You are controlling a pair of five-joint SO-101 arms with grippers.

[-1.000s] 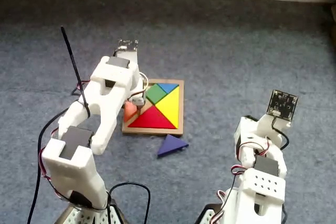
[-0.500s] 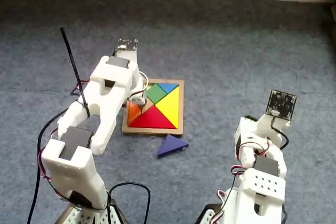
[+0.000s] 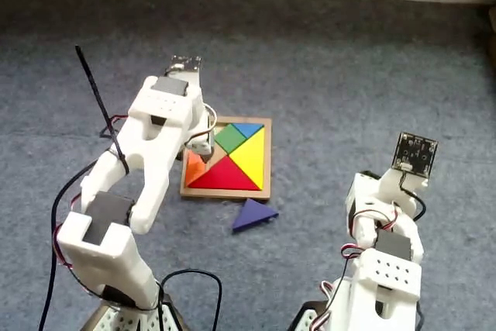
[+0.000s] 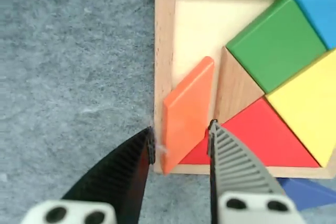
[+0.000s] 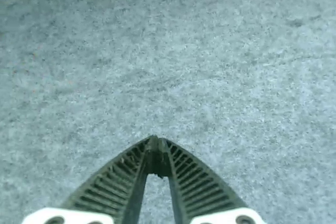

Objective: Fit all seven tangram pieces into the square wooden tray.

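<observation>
The tilted orange piece (image 4: pixel 189 98), being released by the left gripper (image 4: pixel 181 136), has moved inward across the tray (image 4: pixel 164 40) rim; the right gripper (image 5: pixel 156 156) is closed.

High cam is fixed up above and behind the two arm bases. It's tilted down and forward over the worktop (image 3: pixel 349 75), far enough back to take in the left arm (image 3: pixel 159 129), the right arm (image 3: pixel 380 269) and the tray (image 3: pixel 268 156) mid-frame. Left wrist cam sits just behind the left jaws, looking down at that same tray from really close. Right wrist cam peers along the right jaws at plain worktop, also close.
</observation>
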